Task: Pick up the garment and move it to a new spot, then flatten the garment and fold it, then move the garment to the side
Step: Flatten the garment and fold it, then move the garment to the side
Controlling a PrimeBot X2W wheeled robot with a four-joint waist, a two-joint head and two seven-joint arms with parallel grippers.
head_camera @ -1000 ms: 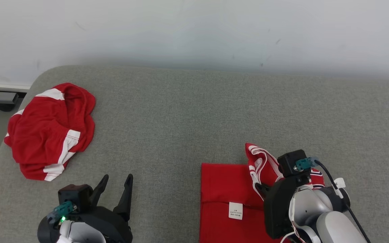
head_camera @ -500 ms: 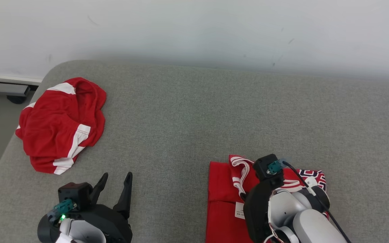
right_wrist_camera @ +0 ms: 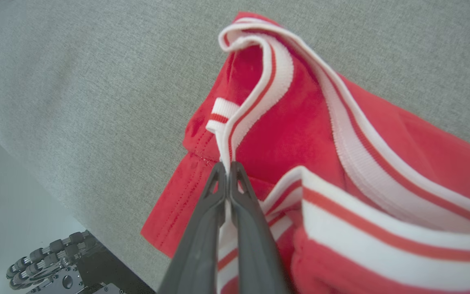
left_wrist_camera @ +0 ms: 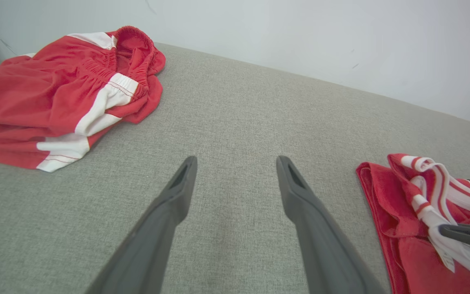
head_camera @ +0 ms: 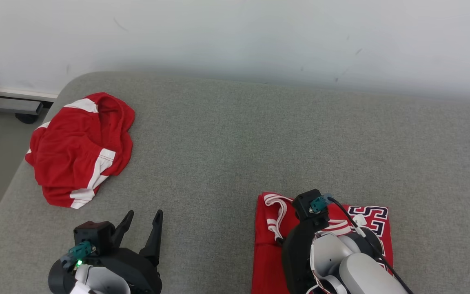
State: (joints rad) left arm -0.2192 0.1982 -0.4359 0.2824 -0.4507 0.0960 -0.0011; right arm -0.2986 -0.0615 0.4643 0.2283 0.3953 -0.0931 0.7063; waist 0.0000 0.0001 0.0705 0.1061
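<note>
Bottom of the frame, the right claw (right_wrist_camera: 227, 167) is pinched tight on the striped trim (right_wrist_camera: 259, 81) of the red jersey (head_camera: 265, 257), and the folded bundle lies right under it and just ahead, at the lower right of the head view on the grey surface (head_camera: 235, 143). Over at the lower left the left claw (head_camera: 144, 213) gapes wide and empty, well apart from the jersey with bare grey between, so I'd call the right arm the nearer one for finishing the fold or sliding it aside. Far upper left, the crumpled red shorts (head_camera: 76, 151) sit near the surface's edge
</note>
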